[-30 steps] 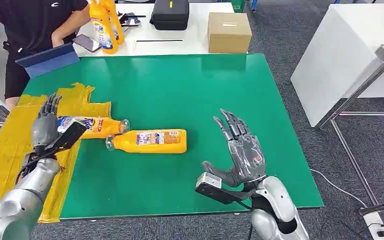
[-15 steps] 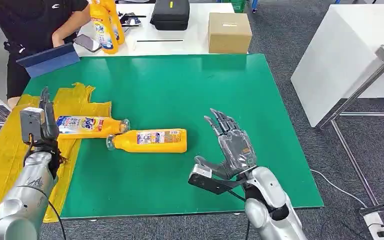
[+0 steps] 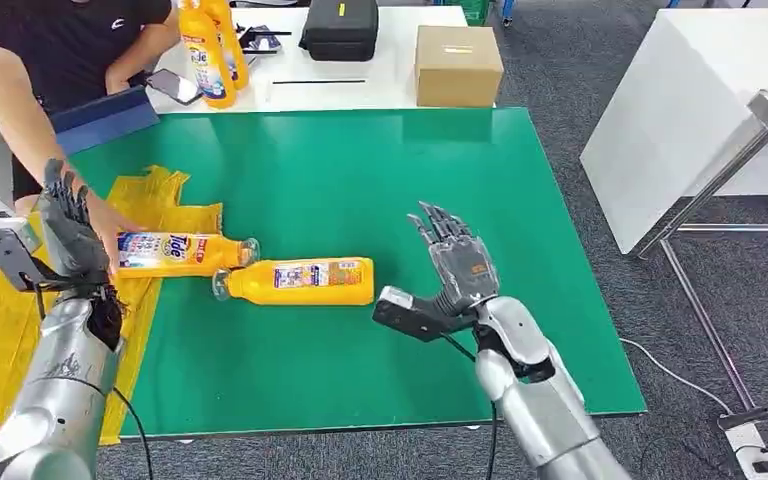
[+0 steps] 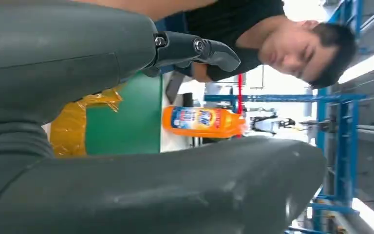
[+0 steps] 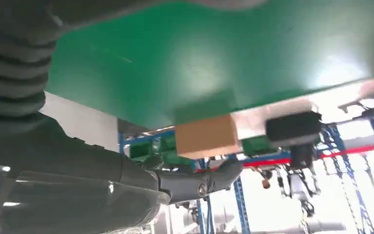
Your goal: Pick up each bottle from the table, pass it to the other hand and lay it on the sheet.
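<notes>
Two orange bottles lie on their sides on the green desk [image 3: 380, 180]. The near bottle [image 3: 300, 281] rests wholly on the green, just left of the desk's middle, cap pointing toward nine o'clock. The far bottle [image 3: 175, 253] lies just beyond it at ten o'clock, cap toward three o'clock, its base end on the yellow sheet [image 3: 0, 310] that hangs over the desk's left edge. Their cap ends nearly meet.

These look like full detergent bottles: stiff plastic, probably fairly heavy, with a glossy label that may slip. Lying flat, each could roll if nudged. The best hold is likely around the broad labelled middle of the body, not the narrow neck, so the weight balances for the pass.

The right hand [image 3: 457, 268] hovers at three o'clock from the near bottle, fingers spread and upright, holding nothing. The left hand [image 3: 68, 232] is raised over the sheet at the desk's left edge, fingers apart, holding nothing. A person's hand [image 3: 112, 225] rests at the far bottle's base, right beside it.

The green surface is smooth and flat; the sheet is crinkled and thin, and may shift under a bottle. Beyond, at twelve o'clock, a white table holds a box [image 3: 458, 64], a black case [image 3: 339, 28] and more upright bottles [image 3: 208, 45].
</notes>
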`<act>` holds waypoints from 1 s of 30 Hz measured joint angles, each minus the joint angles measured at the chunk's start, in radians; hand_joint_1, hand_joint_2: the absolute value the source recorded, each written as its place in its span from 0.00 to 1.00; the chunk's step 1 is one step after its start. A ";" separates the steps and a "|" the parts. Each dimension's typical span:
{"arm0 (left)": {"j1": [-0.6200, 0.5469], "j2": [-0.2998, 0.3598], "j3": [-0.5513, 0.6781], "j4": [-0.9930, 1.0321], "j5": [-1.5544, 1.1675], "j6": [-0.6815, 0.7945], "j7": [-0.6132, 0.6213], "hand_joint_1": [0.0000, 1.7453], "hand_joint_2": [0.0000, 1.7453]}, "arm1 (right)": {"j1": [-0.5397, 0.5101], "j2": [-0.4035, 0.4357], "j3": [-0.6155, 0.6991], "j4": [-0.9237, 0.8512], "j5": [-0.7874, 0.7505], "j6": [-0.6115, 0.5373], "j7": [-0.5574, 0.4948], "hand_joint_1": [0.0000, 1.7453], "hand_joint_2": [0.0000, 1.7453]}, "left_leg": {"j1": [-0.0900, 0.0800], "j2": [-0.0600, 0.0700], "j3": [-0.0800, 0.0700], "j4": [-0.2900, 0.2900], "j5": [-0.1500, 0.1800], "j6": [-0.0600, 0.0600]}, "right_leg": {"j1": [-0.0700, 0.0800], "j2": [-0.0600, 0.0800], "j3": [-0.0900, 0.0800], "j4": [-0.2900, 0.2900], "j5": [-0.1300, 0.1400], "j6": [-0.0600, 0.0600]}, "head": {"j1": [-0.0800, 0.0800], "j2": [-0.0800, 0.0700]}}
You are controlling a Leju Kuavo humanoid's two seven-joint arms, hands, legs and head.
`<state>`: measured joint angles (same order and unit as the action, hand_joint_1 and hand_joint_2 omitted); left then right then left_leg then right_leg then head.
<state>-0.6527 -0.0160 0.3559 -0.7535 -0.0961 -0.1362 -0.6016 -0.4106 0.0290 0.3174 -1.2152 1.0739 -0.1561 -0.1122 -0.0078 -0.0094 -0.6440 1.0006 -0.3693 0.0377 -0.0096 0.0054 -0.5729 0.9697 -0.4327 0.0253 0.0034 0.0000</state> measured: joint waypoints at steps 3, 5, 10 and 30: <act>0.043 -0.006 -0.039 -0.050 0.040 0.000 0.000 0.00 0.00 | -0.085 0.021 0.005 0.154 0.007 -0.012 0.010 0.00 1.00 | 0.000 -0.002 0.000 0.000 0.000 0.000 | 0.000 0.000 -0.001 0.000 0.000 0.000 | 0.000 0.000; 0.049 -0.010 -0.065 -0.056 0.056 0.005 0.000 0.00 0.00 | -0.130 0.042 0.007 0.237 0.024 -0.012 0.030 0.00 1.00 | 0.000 -0.003 0.000 0.000 0.000 0.000 | 0.000 -0.001 -0.001 0.000 0.000 0.000 | 0.000 0.000; 0.035 -0.018 -0.123 -0.048 0.075 0.029 -0.002 0.00 0.00 | -0.201 0.098 0.023 0.375 0.060 -0.012 0.064 0.00 1.00 | 0.000 -0.001 0.000 0.000 0.000 0.000 | 0.000 -0.001 -0.001 0.000 0.000 0.000 | 0.000 0.000; -0.040 -0.008 -0.176 0.064 0.127 0.052 -0.011 0.00 0.00 | -0.244 0.160 0.072 0.480 0.011 -0.065 -0.021 0.00 0.00 | 0.000 -0.001 0.000 0.000 0.001 0.000 | 0.000 -0.001 0.000 0.000 0.000 0.000 | 0.000 0.000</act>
<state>-0.6925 -0.0236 0.1797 -0.6897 0.0309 -0.0839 -0.6127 -0.6544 0.1892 0.3891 -0.7350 1.0850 -0.2209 -0.1335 -0.0077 -0.0099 -0.6443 1.0008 -0.3688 0.0378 -0.0097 0.0048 -0.5734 0.9700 -0.4326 0.0254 0.0034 0.0000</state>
